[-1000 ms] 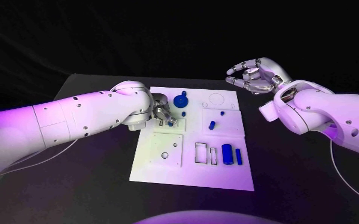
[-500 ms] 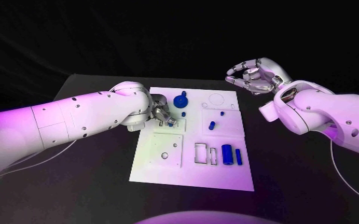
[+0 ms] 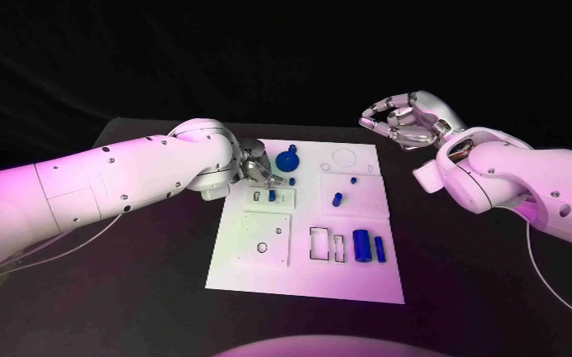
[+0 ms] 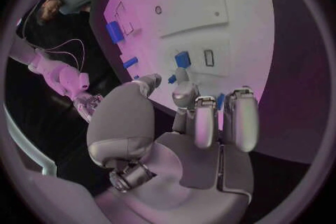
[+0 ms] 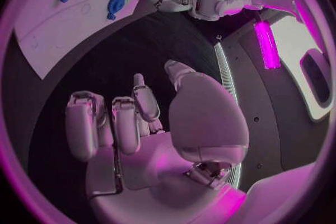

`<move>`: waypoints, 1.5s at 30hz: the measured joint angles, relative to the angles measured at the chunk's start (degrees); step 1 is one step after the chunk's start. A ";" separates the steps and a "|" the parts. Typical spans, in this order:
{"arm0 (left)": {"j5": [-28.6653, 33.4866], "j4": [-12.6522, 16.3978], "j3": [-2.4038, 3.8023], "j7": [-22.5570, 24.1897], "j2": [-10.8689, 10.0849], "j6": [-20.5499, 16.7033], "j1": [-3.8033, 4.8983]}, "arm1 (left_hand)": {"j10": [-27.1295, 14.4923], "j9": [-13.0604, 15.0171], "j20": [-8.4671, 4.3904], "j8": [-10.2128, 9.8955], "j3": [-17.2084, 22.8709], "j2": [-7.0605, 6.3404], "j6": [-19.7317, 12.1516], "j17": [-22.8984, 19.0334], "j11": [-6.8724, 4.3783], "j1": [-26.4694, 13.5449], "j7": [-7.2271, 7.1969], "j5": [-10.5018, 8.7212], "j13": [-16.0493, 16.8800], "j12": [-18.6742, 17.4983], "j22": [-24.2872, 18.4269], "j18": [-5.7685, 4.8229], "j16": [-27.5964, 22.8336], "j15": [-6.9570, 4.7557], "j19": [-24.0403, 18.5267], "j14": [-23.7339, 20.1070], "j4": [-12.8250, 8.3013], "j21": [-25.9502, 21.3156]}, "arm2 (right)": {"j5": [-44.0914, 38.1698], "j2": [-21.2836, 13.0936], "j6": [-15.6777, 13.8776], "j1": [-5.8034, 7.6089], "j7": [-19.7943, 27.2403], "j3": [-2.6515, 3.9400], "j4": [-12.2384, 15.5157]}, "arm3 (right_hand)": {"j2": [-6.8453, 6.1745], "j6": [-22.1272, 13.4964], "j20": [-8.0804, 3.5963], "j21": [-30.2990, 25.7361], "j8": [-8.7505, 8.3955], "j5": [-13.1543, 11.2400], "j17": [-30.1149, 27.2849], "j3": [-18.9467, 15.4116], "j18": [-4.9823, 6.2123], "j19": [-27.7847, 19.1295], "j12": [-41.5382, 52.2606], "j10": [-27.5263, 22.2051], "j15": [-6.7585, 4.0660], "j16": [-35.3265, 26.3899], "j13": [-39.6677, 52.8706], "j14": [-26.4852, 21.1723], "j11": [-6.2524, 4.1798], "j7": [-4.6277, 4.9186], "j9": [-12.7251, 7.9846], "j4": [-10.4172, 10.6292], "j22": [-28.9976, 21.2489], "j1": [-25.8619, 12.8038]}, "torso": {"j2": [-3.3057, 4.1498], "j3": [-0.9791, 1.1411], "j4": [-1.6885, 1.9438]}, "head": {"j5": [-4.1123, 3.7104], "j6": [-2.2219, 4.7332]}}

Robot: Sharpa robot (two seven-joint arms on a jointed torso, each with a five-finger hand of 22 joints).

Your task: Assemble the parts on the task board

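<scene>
Both hands hold nothing: your left hand [image 3: 254,161] hovers, fingers apart, over the small blue peg [image 3: 272,195] on the board [image 3: 250,249]. Your right hand [image 3: 403,122] hangs loosely curled, well off. Lower slowly and centre your fingers first.

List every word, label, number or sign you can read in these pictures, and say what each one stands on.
None can be read.
Task board: outlines and holes alone, no lettering.
Blue parts: plain, no marks.
Left hand and right hand: no writing to be made out on them or on the white arms.
</scene>
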 measured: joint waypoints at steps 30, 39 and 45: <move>0.47 -13.82 1.24 0.61 2.67 4.31 3.34 | -6.18 -3.83 1.03 -7.17 -1.23 0.60 -4.71 -0.01 2.66 5.86 3.30 -2.22 -9.35 -8.62 -1.73 0.01 -0.99 1.55 -1.03 0.10 0.02 -2.28 | -0.04 0.14 0.03 -0.01 -0.06 -0.01 -0.34 | 0.70 -0.20 -0.43 -0.09 0.88 2.65 0.02 -1.01 -0.01 0.01 0.00 0.00 0.01 -0.22 0.00 0.00 0.00 -0.21 -0.07 -0.43 -0.02 0.23 | 0.18 -0.10 0.06 | 0.29 0.74; 0.40 -16.51 0.48 0.71 4.85 5.66 2.80 | -6.18 -4.03 1.26 -7.44 -2.18 0.60 -4.51 -0.01 2.66 5.12 3.50 -2.22 -9.41 -8.62 -1.57 0.02 -0.99 1.55 -0.81 0.10 0.03 -2.28 | -0.07 0.49 0.06 -0.13 -0.06 -0.01 -0.55 | 0.70 -0.37 -0.43 -0.09 0.88 2.65 0.01 -1.01 -0.01 0.01 0.00 0.00 0.01 -0.22 0.00 -0.01 0.00 -0.04 -0.13 -0.43 -0.03 0.23 | 0.25 -0.08 -0.02 | 0.37 0.62; 0.32 -17.55 0.30 0.73 5.54 6.29 2.69 | -6.17 -4.09 1.25 -7.44 -2.18 0.60 -4.51 -0.02 2.66 5.12 3.50 -2.22 -9.43 -8.62 -1.48 0.02 -0.99 1.55 -0.81 0.10 0.02 -2.28 | -0.08 0.65 0.07 -0.21 -0.06 -0.01 -0.67 | 0.69 -0.37 -0.43 -0.09 0.88 2.65 0.01 -1.01 -0.01 0.01 0.00 0.00 0.01 -0.22 0.00 -0.01 0.00 -0.04 -0.12 -0.43 -0.03 0.23 | 0.26 -0.04 0.00 | 0.39 0.46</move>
